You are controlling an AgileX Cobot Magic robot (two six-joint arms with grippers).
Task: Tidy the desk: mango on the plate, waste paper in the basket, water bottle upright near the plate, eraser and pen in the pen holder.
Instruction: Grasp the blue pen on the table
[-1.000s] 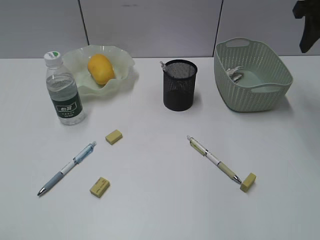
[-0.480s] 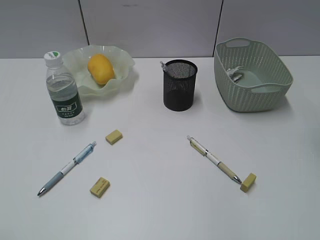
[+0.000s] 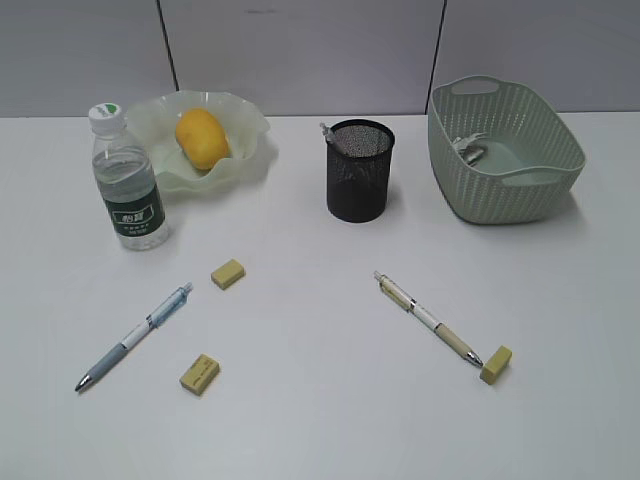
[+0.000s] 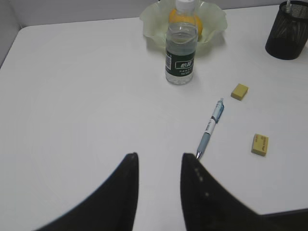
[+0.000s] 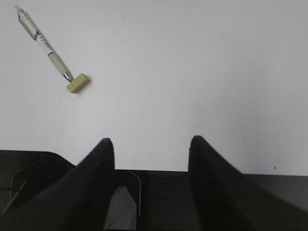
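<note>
Tabletop (image 3: 320, 420), basket (image 3: 505, 150), plate (image 3: 250, 135) holding the mango (image 3: 201, 137): sorted. Blue pen (image 4: 210, 128) lies just ahead-right of the left gripper (image 4: 159, 166), long axis pointing away toward the holder (image 3: 360, 170). Left arm is nearer. Both jaws parted, empty.

mango (image 4: 176, 16): mostly behind water bottle (image 4: 180, 47) | pen holder (image 4: 288, 30): cut by right edge

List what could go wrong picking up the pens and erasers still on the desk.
The right pen's tip sits against an eraser, so grasping either may knock the other away. The pen holder already holds something, so a dropped pen might catch on it. The erasers lie flat and low; jaws may scrape the desk.
</note>
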